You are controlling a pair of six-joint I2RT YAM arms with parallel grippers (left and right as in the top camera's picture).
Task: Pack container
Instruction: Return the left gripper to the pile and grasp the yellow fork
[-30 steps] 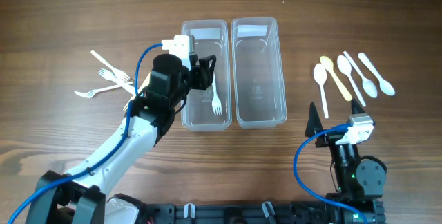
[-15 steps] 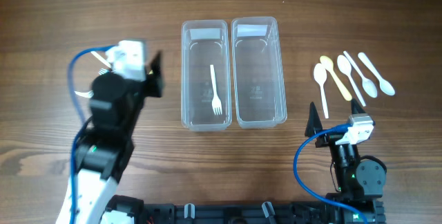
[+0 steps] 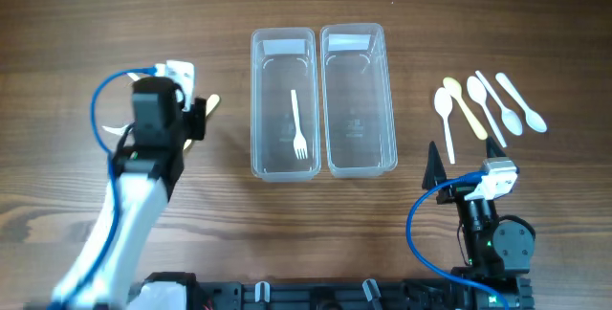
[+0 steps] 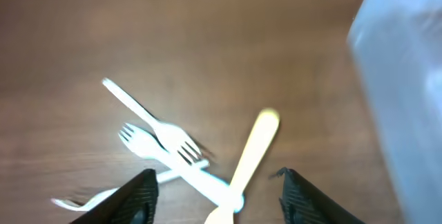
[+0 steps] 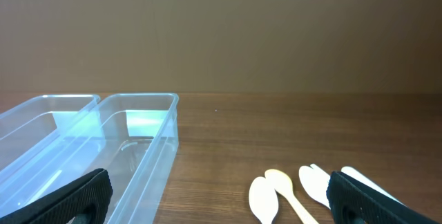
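**A:** From overhead, where is everything lying?

**B:** Your left container (image 3: 283, 104) and right container (image 3: 359, 99) are sitting side by side mid-tabletop, toward the far edge. A white fork (image 3: 297, 123) is lying in the left one. The spoons (image 3: 478, 104) are lying toward the right edge. Your left pincer (image 3: 196, 119) is hovering near the left edge, and your right pincer (image 3: 466, 162) is sitting at the near edge.

**A:** And the left wrist?

**B:** You are looking at jaws standing spread, pinching nothing, above crossed white forks (image 4: 155, 131) and a cream utensil (image 4: 252, 148) on the wood.

**A:** And the right wrist?

**B:** Its jaws are gaping wide and empty, facing both containers, with the spoons lying to their right.
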